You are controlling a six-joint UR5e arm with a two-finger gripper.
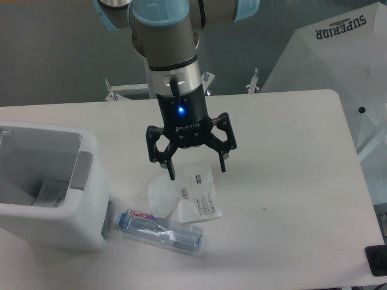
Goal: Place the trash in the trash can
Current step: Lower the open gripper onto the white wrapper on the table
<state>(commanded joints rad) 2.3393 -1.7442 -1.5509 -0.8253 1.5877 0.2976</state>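
A thin clear plastic wrapper (188, 194) with white printed labels lies flat on the white table, near its front middle. Just in front of it a small clear bottle (160, 231) with a blue cap and a red-lettered label lies on its side. My gripper (198, 171) hangs open directly over the wrapper's upper edge, its two black fingers spread wide with nothing between them. The white boxy trash can (54, 187) with a grey handle panel stands at the left edge, a piece of paper showing inside it.
The table (290, 157) runs to the right. A white umbrella-like cover (338, 66) printed SUPERIOR stands beyond the far right corner. A dark object (378, 261) sits at the table's front right edge. Metal brackets (121, 90) line the back edge.
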